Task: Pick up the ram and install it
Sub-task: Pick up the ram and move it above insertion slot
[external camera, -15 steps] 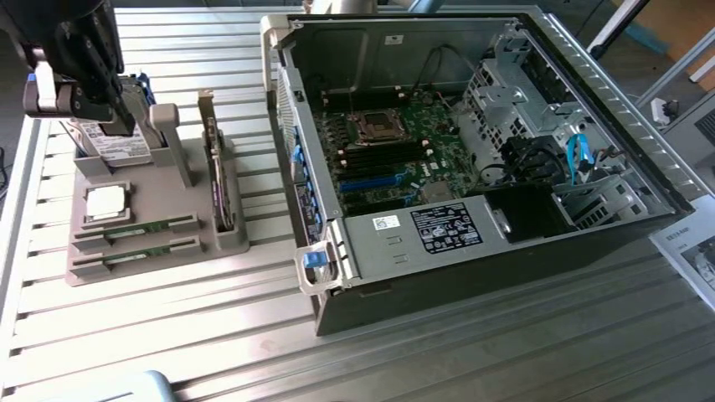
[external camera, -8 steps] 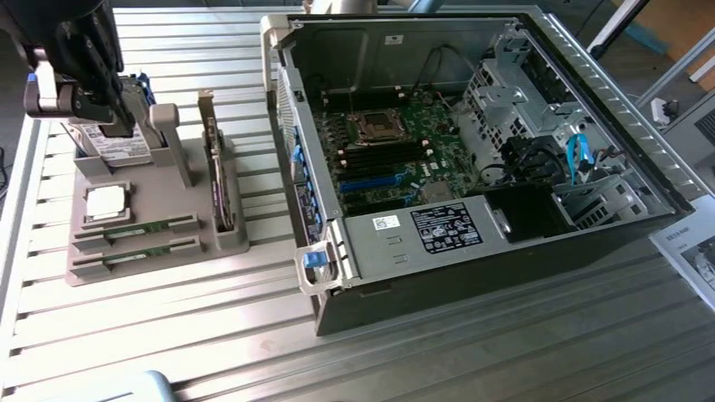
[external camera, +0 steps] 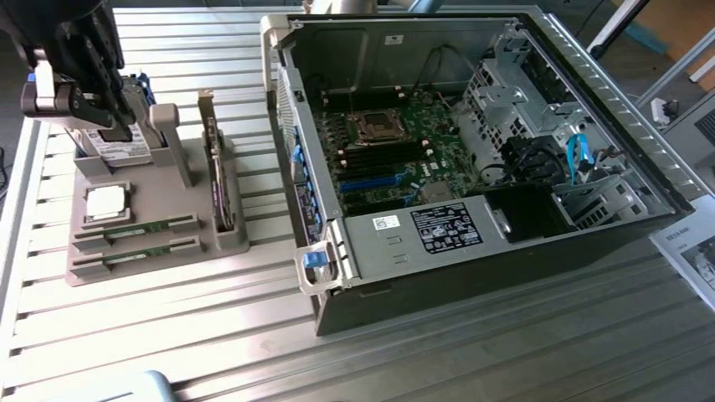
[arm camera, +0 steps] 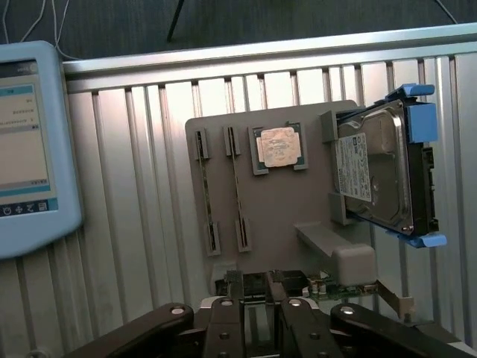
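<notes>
Two ram sticks (external camera: 136, 229) (external camera: 134, 254) lie edge-up in the slots of a grey holder (external camera: 156, 268) on the exterior view's left. In the wrist view they are thin dark strips (arm camera: 206, 186) (arm camera: 237, 186) on the holder (arm camera: 223, 142). My gripper (external camera: 110, 126) hangs high above the holder's middle, nearly over the ram. In the wrist view my gripper (arm camera: 254, 289) shows a narrow gap between its fingers (arm camera: 233, 287), with nothing in it. The open computer case (external camera: 470, 167) shows its motherboard with dark memory slots (external camera: 386, 155).
The holder also carries a processor chip (arm camera: 277, 147), the hard drive with blue rails (arm camera: 380, 171) and an upright expansion card (external camera: 218, 180). A blue-rimmed tablet (arm camera: 30, 149) lies beside the holder. Everything stands on a ribbed metal table (external camera: 167, 335).
</notes>
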Controlling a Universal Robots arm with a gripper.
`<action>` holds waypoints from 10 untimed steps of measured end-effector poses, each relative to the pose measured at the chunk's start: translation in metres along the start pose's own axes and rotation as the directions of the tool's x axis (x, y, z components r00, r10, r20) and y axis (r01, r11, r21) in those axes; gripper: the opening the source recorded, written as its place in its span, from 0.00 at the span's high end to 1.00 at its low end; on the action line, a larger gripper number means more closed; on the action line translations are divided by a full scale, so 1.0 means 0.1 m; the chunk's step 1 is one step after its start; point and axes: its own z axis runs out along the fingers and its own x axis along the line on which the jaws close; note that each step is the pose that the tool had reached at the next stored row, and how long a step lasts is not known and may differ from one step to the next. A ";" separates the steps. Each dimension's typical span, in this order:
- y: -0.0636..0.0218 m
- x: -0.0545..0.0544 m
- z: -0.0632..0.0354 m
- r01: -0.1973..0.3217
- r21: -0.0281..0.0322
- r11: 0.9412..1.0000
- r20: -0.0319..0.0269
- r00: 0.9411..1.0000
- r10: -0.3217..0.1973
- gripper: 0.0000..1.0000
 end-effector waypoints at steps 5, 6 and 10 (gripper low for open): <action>0.150 0.02 0.054 0.000 0.000 1.000 0.000 1.000 0.000 0.74; 0.155 0.03 0.074 0.000 0.000 1.000 0.000 1.000 0.000 0.74; 0.154 0.08 0.155 0.001 -0.001 1.000 0.000 1.000 -0.001 0.74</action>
